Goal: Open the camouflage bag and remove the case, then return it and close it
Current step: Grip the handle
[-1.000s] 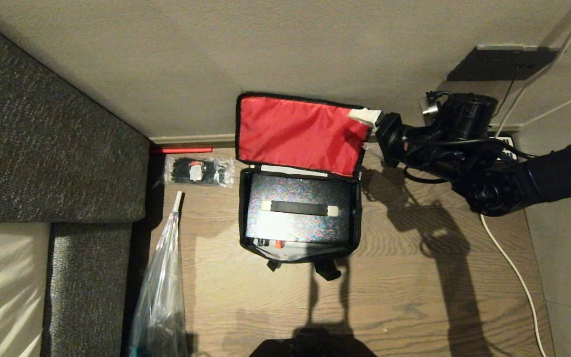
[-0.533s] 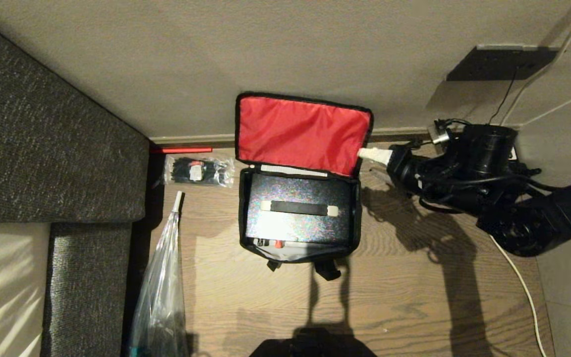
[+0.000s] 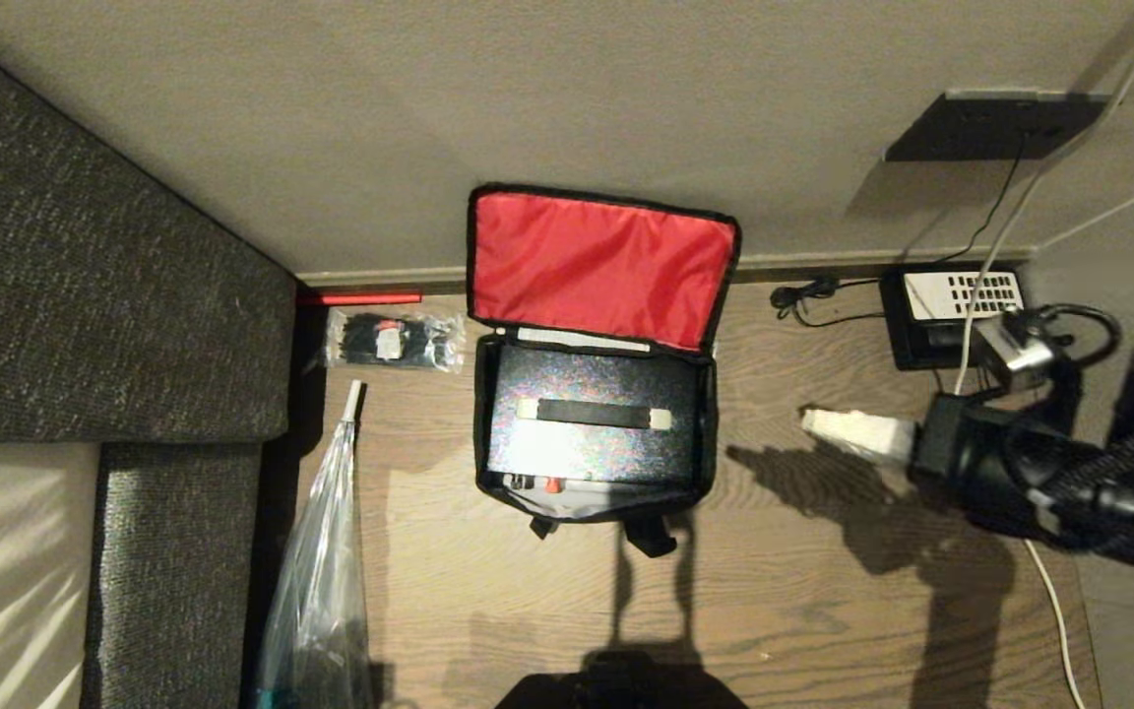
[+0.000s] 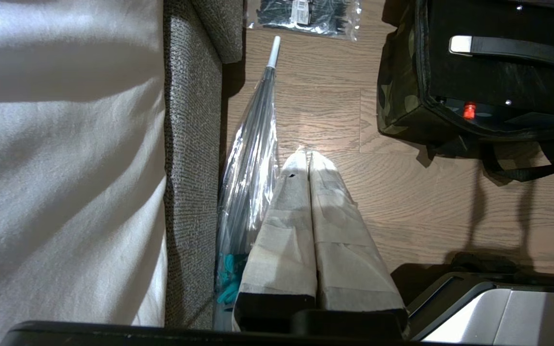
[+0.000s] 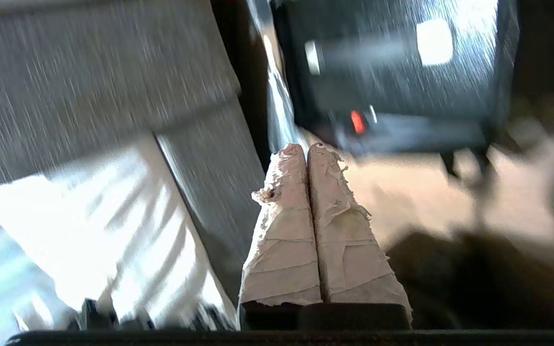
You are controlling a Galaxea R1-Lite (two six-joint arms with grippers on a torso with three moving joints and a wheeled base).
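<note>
The camouflage bag (image 3: pixel 595 507) lies open on the wooden floor, its red-lined lid (image 3: pixel 598 264) leaning back against the wall. Inside lies the black case (image 3: pixel 592 425) with its strap handle (image 3: pixel 594 413) up and a small red dot (image 3: pixel 553 484) near the front. My right gripper (image 3: pixel 813 420) hangs to the right of the bag, apart from it, shut with nothing between its taped fingers. The left wrist view shows the bag's camouflage side (image 4: pixel 398 103) and the case (image 4: pixel 498 77), with my left gripper (image 4: pixel 306 156) shut and empty over the floor.
A grey sofa (image 3: pixel 104 295) fills the left. Beside it lie a clear packet of black cable ties (image 3: pixel 393 340) and a clear plastic-wrapped umbrella (image 3: pixel 321 581). A black telephone (image 3: pixel 951 315) with cables sits by the wall at the right; a white cable (image 3: pixel 1054 601) runs along the floor.
My right gripper has let go of the lid's right corner, shut, and drawn back down and to the right. The lid stays leaning on the wall.
</note>
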